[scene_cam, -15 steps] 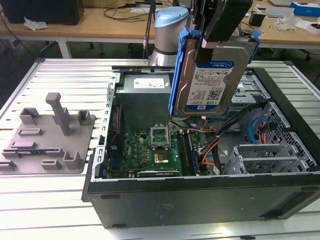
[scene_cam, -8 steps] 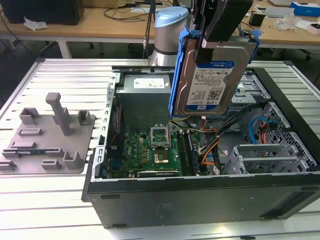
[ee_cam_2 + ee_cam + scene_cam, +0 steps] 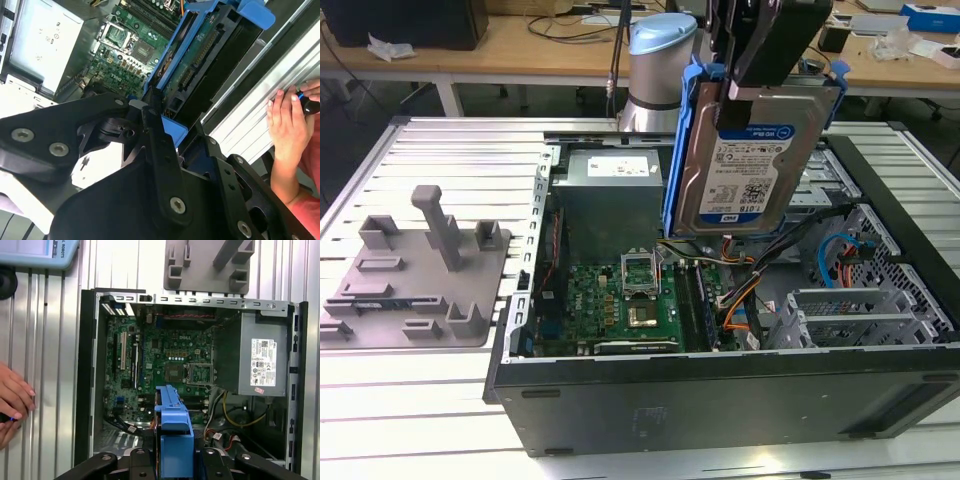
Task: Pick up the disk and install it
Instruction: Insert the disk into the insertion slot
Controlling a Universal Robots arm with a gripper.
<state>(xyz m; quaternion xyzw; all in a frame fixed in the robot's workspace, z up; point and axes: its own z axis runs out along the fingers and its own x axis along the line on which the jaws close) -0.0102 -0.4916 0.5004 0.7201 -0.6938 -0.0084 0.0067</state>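
Ribbed aluminium bench (image 3: 410, 420) is carrying an open computer case (image 3: 720, 395) lying on its side. Grey fixture plate (image 3: 420, 270) is sitting just beside it on the exterior view's left. Inside the case, power supply (image 3: 610, 195), motherboard (image 3: 620, 300) and loose cables (image 3: 750, 300) are lying below the drive, with the drive cage (image 3: 860, 310) at the exterior view's right. End effector (image 3: 738, 88) is pointing straight down, clamping the top edge of the disk (image 3: 755, 165). Disk is hanging upright above the case opening, label facing the exterior camera. Person's hand (image 3: 287, 120) is holding a small dark object over the bench, beside the case wall.
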